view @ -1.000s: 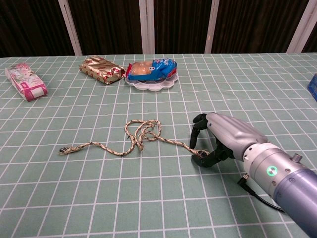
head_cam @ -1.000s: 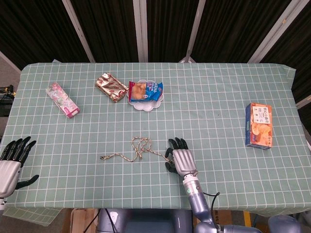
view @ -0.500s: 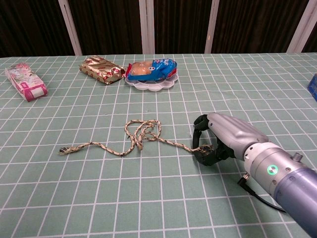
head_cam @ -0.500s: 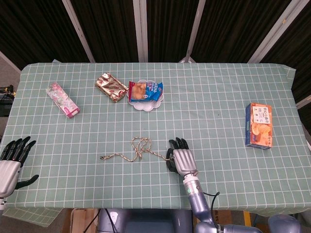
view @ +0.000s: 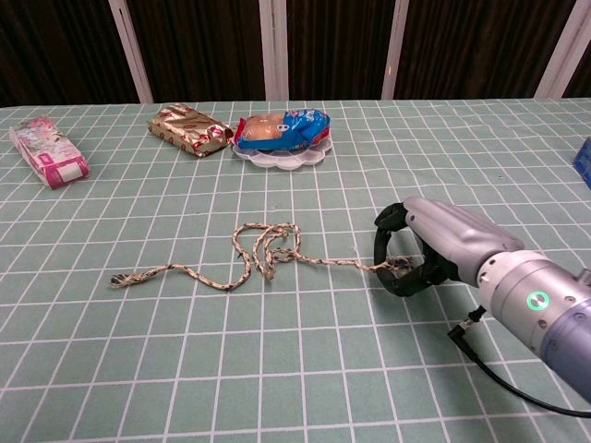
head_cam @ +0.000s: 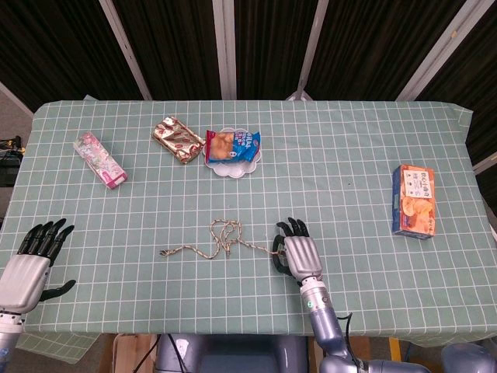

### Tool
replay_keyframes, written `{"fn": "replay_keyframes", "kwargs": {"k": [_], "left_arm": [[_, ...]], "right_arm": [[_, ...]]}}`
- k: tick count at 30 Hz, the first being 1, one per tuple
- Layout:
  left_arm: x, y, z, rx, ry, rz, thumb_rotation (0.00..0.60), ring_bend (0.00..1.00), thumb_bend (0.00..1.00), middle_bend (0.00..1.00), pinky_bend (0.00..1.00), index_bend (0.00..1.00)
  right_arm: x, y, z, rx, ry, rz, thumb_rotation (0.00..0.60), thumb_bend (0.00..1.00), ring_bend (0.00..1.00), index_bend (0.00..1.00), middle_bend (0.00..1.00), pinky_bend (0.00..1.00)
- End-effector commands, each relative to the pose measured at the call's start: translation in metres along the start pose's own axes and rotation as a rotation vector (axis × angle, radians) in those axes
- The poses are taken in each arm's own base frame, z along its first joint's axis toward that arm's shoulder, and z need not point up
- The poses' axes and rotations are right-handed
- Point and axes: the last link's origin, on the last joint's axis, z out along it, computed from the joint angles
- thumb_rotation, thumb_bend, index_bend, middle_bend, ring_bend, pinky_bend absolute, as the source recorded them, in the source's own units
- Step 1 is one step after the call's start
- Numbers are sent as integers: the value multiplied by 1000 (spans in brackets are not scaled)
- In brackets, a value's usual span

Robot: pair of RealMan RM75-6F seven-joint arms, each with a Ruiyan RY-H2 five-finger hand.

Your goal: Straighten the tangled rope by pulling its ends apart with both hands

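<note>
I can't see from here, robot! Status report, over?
Right hand pinches rope's near end. Left hand open, off by table's edge. Rope tangled mid-table. Nothing in the way.

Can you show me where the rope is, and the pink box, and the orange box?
rope point(view: 263, 251), chest view, on the tangled loops in its middle.
pink box point(head_cam: 99, 160), head view, on the middle of its top face.
orange box point(head_cam: 414, 200), head view, on the middle of its printed top.

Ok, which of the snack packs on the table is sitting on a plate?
The blue bag of snacks, resting on the small white plate. The gold-wrapped pack, pink pack and orange box lie directly on the cloth.
</note>
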Motion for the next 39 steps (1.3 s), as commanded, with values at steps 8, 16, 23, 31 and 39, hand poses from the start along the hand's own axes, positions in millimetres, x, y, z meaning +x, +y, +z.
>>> {"fn": "replay_keyframes", "kwargs": {"k": [8,16,23,31,39], "left_arm": [[-15,56,38,-81,-69,-40,600,0,280,64,0,370],[-40,105,78,-88,-111,-50,600,0,370,126,0,448],[-60,136,101,-60,-138,-42,600,0,399,127,0,455],[-77,165,114,-45,-173,-54,600,0,450,128,0,470],[-88,187,126,-47,-193,-57,600,0,463,126,0,479]], "right_arm": [[9,7,-4,-8,-2,17,600,501,0,625,203,0],[18,15,-5,-21,6,21,600,501,0,625,203,0],[25,23,-5,-37,11,26,600,501,0,625,203,0],[26,27,-6,-45,9,30,600,501,0,625,203,0],[28,29,-6,-46,9,27,600,501,0,625,203,0]]}}
